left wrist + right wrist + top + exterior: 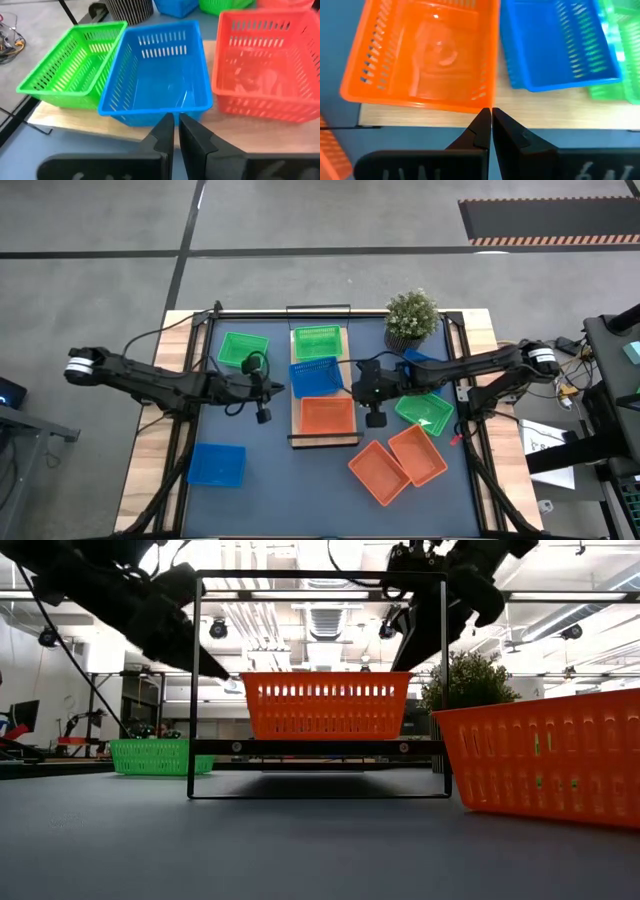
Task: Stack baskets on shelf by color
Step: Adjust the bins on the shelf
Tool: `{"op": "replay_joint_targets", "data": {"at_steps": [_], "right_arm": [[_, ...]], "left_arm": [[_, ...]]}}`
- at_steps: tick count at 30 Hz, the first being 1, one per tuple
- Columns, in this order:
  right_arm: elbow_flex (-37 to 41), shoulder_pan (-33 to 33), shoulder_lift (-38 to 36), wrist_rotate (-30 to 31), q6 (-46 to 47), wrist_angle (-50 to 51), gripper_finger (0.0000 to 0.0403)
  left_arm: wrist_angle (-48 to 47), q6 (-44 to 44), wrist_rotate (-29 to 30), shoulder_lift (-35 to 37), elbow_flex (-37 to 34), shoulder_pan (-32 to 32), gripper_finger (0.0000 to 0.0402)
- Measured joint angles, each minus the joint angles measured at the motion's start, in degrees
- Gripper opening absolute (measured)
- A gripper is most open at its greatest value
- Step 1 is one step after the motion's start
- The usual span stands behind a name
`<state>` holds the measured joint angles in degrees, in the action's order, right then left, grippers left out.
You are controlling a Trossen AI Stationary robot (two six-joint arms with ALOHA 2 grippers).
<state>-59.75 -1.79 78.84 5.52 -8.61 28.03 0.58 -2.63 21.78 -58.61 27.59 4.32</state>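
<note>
Light-wood shelf (322,438) lies at the centre of the surface (260,470), long axis running from the near edge to the far edge, and carries one green basket (317,341), one blue basket (314,377) and one orange basket (327,416) in a row. Loose baskets on the surface: green (243,348) at the far left, blue (217,464) at the near left, two orange (378,472) (418,454) and one green (425,409) at the near right, and one blue (420,363) beside the plant (411,317). Left tool (263,402) hovers just beside the shelf's left edge, level with the shelf's blue basket; its fingers (165,132) are together and hold nothing. Right tool (374,406) hovers just beside the shelf's right edge, level with the shelf's orange basket, fingers (481,127) together, also empty. Judgement: no stacking has been done; six loose baskets remain. The right arm is nearer the orange and green baskets at the near right, which lie just outboard of its tool; the left arm is nearer the far-left green and near-left blue. Either tool must open before a rim can be gripped.
</note>
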Motion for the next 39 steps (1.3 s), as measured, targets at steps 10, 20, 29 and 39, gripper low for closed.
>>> {"op": "replay_joint_targets", "data": {"at_steps": [10,20,29,39], "right_arm": [[1.05,5.3,-3.95,1.2,-0.82,1.01,0.0009],[5.51,14.05,-1.48,1.86,-4.01,-5.43,0.0009],[6.91,16.1,4.0,-3.04,-7.78,-18.07,0.0009],[6.93,16.05,6.11,-8.04,-7.93,-20.23,0.0009]], "left_arm": [[5.86,1.66,0.15,-13.94,0.03,-6.5,0.0011],[9.53,6.09,0.09,-22.9,4.89,-9.1,0.0011],[9.72,6.45,0.04,-23.14,6.21,-10.39,0.0011],[9.42,6.12,1.13,-23.12,6.04,-10.76,0.0011]]}}
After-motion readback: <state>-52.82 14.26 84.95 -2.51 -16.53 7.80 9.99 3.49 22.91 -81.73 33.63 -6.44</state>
